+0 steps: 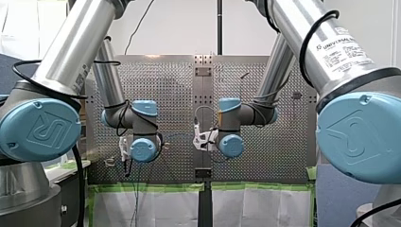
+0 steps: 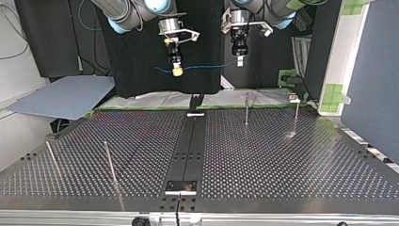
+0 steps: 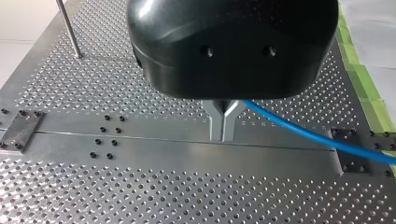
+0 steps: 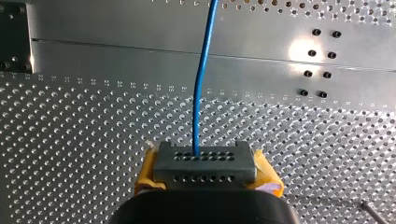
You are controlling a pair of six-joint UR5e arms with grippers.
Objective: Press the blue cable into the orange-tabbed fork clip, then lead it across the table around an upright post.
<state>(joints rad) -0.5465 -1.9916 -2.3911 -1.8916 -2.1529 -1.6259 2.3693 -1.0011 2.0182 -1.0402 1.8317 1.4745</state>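
Presently gripping the thin blue cable (image 2: 207, 67) with my left gripper (image 3: 222, 133), tapered metal fingers (image 3: 215, 123) pinched shut on it, and my right gripper (image 4: 205, 165), yellow pads (image 4: 148, 173) closed on it, strung in air between them, well above the perforated metal tabletop (image 2: 282, 160) and clear of its slim upright posts (image 2: 246, 110).

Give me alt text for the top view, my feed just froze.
Both grippers hang high over the perforated table, holding the blue cable strung between them: my right gripper, yellow-padded, at the view's left, my left gripper at its right. Four thin upright posts stand on the table below, two toward each side.
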